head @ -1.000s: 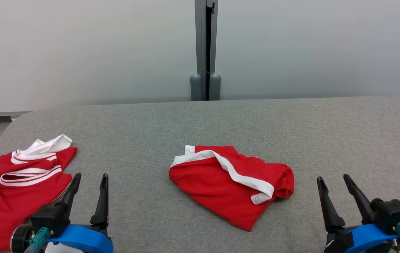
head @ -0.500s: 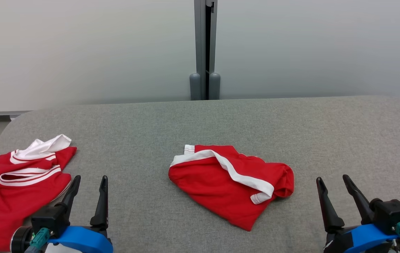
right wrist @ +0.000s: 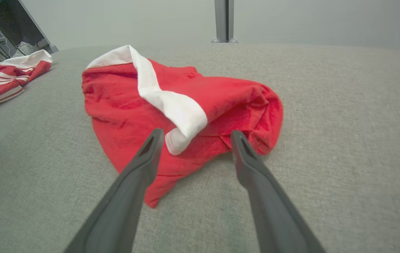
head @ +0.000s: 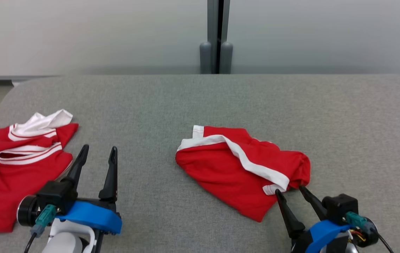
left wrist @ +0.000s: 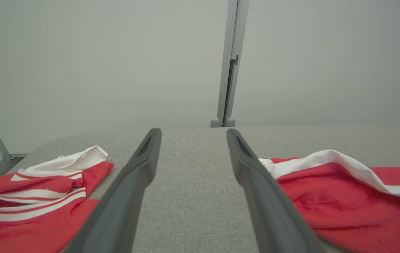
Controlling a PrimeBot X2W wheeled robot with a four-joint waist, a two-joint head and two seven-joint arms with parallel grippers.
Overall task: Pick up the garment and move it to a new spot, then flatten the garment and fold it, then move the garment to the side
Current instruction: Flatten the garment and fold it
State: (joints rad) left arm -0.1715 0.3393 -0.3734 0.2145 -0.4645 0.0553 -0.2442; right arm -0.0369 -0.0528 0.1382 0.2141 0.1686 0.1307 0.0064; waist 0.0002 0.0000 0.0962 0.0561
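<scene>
The grey padded table point(head: 200, 102) carries the crumpled red garment point(head: 221, 172) at centre and a red jersey point(head: 17, 165) well apart to the left. The right gripper point(head: 289, 189), wide and empty, sits at the garment's near right corner, and the left gripper point(head: 99, 148) is likewise wide and empty. The pickup seems to be beginning; next, straddle the bunched fold, close and lift.

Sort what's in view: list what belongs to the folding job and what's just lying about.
In the job:
crumpled red garment with white band; right tool, open at its near edge; left tool, open.

Lying about:
red lettered jersey at the left of the grey table; grey post behind.
</scene>
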